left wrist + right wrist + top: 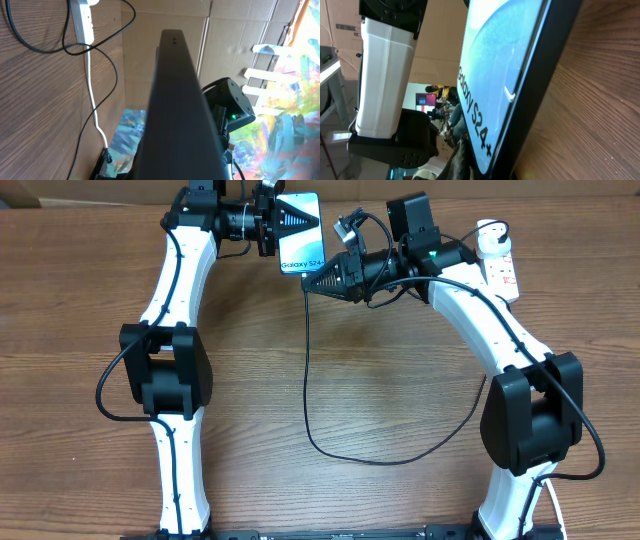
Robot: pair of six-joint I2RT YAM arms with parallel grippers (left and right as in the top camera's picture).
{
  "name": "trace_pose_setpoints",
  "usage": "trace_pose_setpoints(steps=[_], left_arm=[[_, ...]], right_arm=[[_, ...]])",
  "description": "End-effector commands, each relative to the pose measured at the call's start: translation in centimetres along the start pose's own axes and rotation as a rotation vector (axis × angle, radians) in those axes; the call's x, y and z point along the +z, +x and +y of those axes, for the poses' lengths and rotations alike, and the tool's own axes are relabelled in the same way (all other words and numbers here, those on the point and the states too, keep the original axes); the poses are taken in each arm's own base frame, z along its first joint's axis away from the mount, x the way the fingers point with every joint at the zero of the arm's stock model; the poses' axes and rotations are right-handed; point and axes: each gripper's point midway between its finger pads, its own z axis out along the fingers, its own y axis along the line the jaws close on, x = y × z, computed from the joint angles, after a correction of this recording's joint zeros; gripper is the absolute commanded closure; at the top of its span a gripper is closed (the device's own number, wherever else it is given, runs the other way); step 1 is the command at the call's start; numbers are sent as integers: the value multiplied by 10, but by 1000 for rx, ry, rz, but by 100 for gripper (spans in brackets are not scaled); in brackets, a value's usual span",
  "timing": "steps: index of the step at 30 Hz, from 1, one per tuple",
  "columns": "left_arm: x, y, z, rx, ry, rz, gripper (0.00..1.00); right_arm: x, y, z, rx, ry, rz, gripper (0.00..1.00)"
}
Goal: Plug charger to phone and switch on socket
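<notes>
the brown wood-grain bench (80,300) bore a white power strip at its far right, and a thin black cable (305,380) looped across its middle.

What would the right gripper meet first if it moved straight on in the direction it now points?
Most likely the lower end of the phone, held by the left gripper; it fills the right wrist view just ahead of the right gripper. Exact depth is unclear.
</notes>
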Motion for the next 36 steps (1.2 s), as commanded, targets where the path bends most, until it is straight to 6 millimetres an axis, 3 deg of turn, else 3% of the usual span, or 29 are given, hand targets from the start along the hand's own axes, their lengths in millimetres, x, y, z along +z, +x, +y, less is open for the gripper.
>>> trace_pose_setpoints(steps=[1,36], left_arm=[[3,13,-30,88,40,47,96],[3,14,-31,110,46,52,96]], right_arm=[[-2,-2,8,-28,3,-12,96],[-4,-12,-5,19,-20,-20,96]])
